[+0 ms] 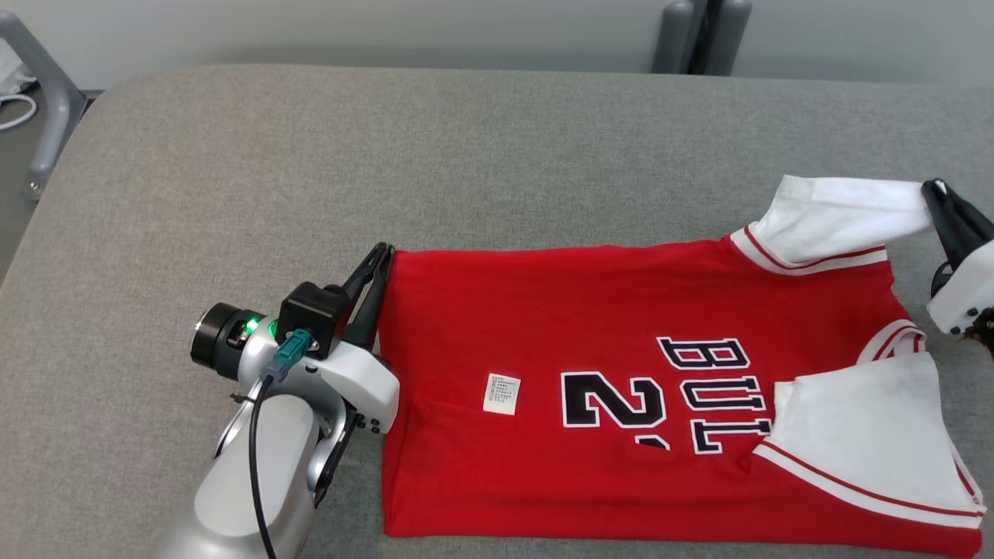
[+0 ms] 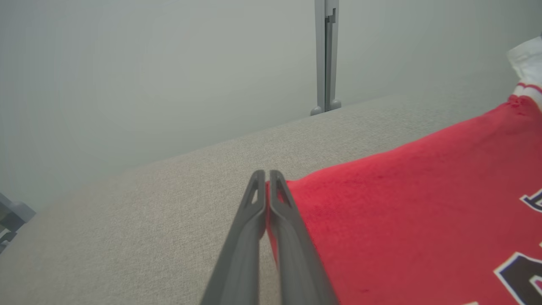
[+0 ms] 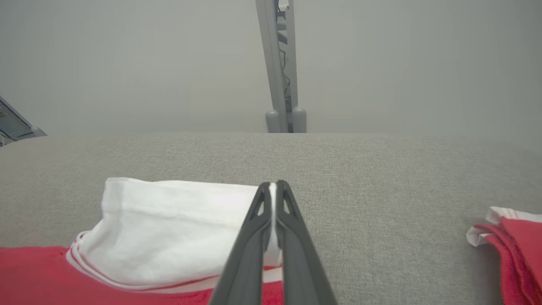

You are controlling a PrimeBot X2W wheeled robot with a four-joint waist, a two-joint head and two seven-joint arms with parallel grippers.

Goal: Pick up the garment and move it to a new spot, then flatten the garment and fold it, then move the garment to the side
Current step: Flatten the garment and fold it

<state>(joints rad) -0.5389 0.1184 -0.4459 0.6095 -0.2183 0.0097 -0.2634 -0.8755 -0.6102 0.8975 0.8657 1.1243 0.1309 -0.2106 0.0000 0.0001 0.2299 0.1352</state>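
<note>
Hidden bits first, your left to right. In the head view the left arm's pale housing covers part of the jersey's left edge. The near right corner runs out of frame. The black lettering reads "BUL" and "2", and the rest is tucked under the near sleeve, which is folded in over the chest. The right arm is cut off at the frame edge. In the right wrist view a separate folded red-and-white garment sits at the right.

Jaws: the left gripper is pressed together on the jersey's far left corner, and red cloth shows between the fingertips in the left wrist view. The right gripper is clamped on the cuff end of the far sleeve, with white cloth pinched at the tips.

The jersey lies with its far edge held up, right of centre on the table, with its hem to the left and its collar to the right.

Materials: soft red knit body, white sleeves with red piping, a small white printed label near the hem. The table top is grey woven fabric with rounded corners. Fingers are long, dark and tapered, with open slots near the tips. A grey metal post stands behind the table.
</note>
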